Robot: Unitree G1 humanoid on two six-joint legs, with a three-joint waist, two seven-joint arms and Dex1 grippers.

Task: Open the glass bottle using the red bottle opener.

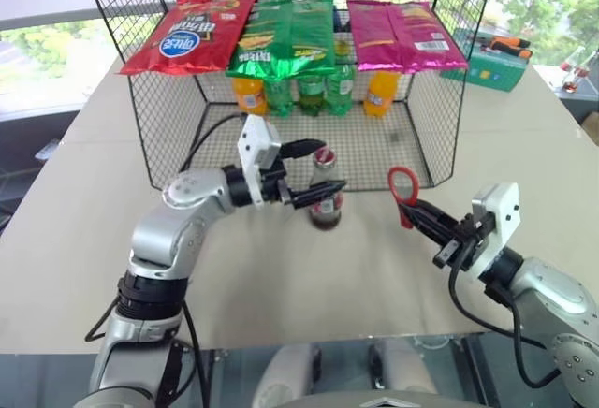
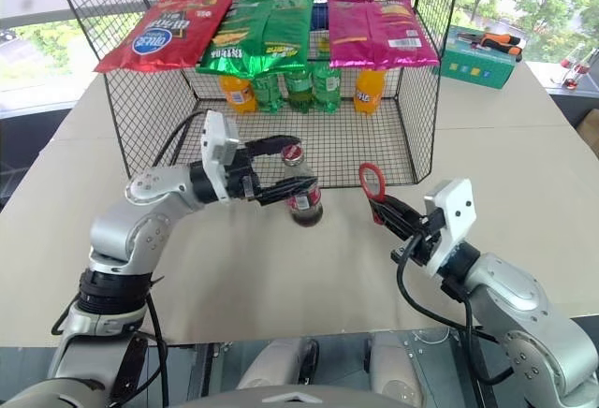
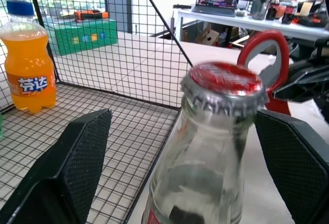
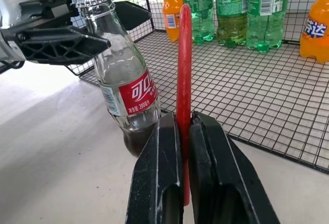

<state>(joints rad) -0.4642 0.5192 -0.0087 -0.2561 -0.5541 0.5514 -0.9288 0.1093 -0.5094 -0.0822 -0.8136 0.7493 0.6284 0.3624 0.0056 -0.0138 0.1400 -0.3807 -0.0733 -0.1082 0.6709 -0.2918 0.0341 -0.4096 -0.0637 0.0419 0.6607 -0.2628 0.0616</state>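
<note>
The glass bottle stands upright on the beige table just in front of the wire basket, with dark cola at its bottom, a red label and a red cap on its neck. My left gripper reaches in from the left and is open; one finger stands on each side of the neck, clear of the glass. To the bottle's right, my right gripper is shut on the handle of the red bottle opener. The opener's ring head points up, a short way from the bottle.
The black wire basket stands behind the bottle, with orange and green soda bottles inside and three chip bags on top. A green box lies at the back right. The table's near edge runs below both arms.
</note>
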